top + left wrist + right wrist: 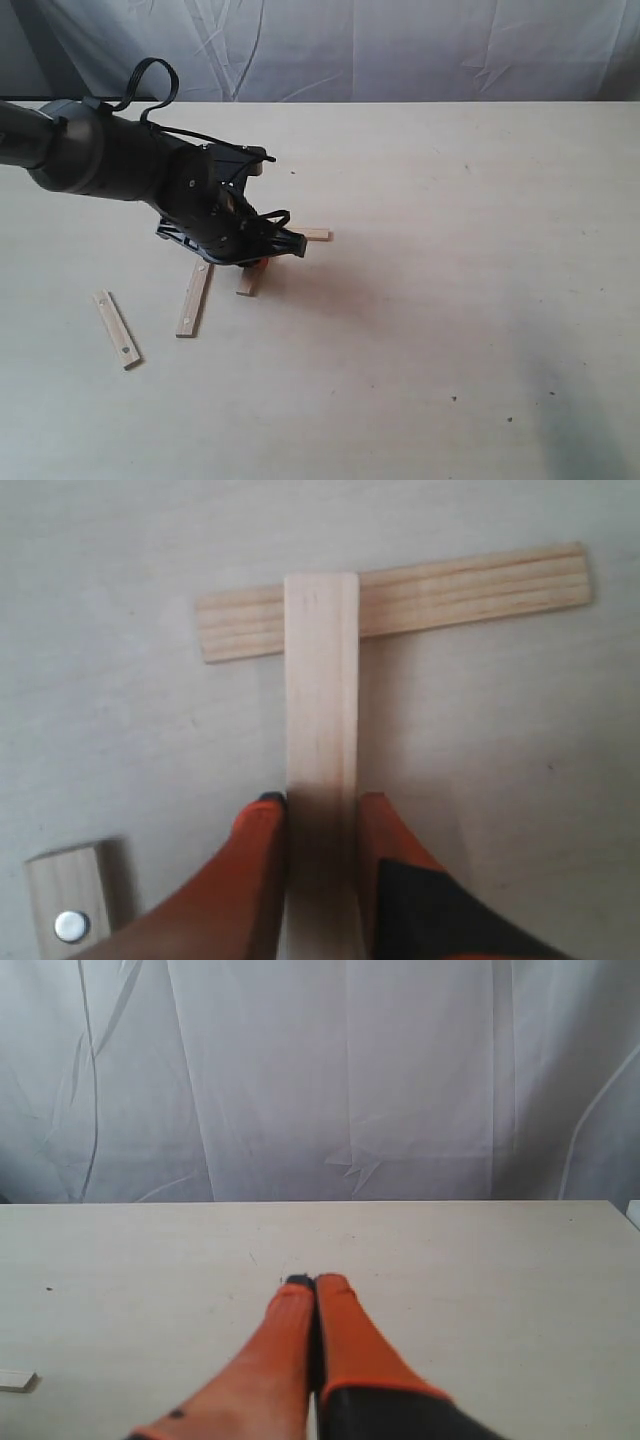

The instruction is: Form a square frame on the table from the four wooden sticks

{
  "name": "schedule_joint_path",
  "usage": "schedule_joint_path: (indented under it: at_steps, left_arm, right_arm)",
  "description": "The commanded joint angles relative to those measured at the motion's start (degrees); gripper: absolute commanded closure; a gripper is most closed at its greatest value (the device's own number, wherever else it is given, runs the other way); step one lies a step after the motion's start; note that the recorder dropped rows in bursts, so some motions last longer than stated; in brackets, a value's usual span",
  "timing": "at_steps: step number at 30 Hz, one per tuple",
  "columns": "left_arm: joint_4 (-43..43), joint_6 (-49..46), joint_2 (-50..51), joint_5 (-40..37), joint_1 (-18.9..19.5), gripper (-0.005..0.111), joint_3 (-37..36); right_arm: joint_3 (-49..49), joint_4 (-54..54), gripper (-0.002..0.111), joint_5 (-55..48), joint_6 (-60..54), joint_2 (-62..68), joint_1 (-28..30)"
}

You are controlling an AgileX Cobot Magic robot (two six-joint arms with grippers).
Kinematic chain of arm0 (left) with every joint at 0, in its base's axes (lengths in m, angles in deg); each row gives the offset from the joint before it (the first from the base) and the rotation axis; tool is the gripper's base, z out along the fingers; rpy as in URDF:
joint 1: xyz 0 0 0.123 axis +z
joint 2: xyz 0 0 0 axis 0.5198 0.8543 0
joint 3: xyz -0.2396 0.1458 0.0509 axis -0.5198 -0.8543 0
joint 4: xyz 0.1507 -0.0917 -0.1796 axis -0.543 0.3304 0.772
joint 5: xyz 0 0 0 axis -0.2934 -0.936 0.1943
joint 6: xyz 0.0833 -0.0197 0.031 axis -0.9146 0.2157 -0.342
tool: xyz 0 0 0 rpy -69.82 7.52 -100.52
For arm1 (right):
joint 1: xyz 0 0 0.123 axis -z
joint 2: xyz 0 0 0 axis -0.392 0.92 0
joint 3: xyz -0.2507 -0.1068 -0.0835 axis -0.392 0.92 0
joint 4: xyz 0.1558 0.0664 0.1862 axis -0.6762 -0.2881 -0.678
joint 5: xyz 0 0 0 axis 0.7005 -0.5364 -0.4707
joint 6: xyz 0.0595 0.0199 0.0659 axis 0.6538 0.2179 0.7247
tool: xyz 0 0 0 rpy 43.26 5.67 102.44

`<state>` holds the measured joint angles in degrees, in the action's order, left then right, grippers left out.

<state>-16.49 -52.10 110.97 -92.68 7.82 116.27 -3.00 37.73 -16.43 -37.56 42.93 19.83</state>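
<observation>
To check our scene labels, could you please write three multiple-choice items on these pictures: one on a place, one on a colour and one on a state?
1. Where does the far end of the held stick lie?
A. over the crosswise stick
B. on bare table, apart from every stick
C. against the curtain

2. What colour are the fingers of the left gripper?
A. blue
B. orange
C. green

3. How is the right gripper?
A. wide open
B. shut on a stick
C. shut, with nothing in it

Answers:
1 A: in the left wrist view its end overlaps that stick.
2 B: both fingers show orange.
3 C: in the right wrist view its fingers meet with nothing between them.
</observation>
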Motion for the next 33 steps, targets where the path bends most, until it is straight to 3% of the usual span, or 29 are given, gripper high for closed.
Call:
schedule_joint_path:
  at_steps: [1,10,23,30,33]
  left_arm:
    - [0.28,0.23,0.08,0.39,-0.01,0.101,0.21]
    - [0.28,1.29,0.08,1.01,-0.01,0.080,0.21]
    - [-1.31,1.56,-3.07,-0.35,0.12,0.080,0.21]
    - [-5.50,7.04,-9.83,-11.81,3.89,0.080,-0.46]
    - [-7.16,7.59,-10.21,-12.91,4.73,0.080,-2.84]
  right_arm:
    - [-0.47,0.50,0.108,0.22,-0.04,0.16,-0.11]
    - [-0.47,0.50,0.108,0.22,-0.04,0.16,-0.11]
    - [-0.47,0.50,0.108,0.22,-0.04,0.16,-0.11]
    - [-0.47,0.00,0.108,0.22,-0.04,0.16,-0.11]
    - [-0.47,-0.09,0.108,0.07,-0.04,0.16,-0.11]
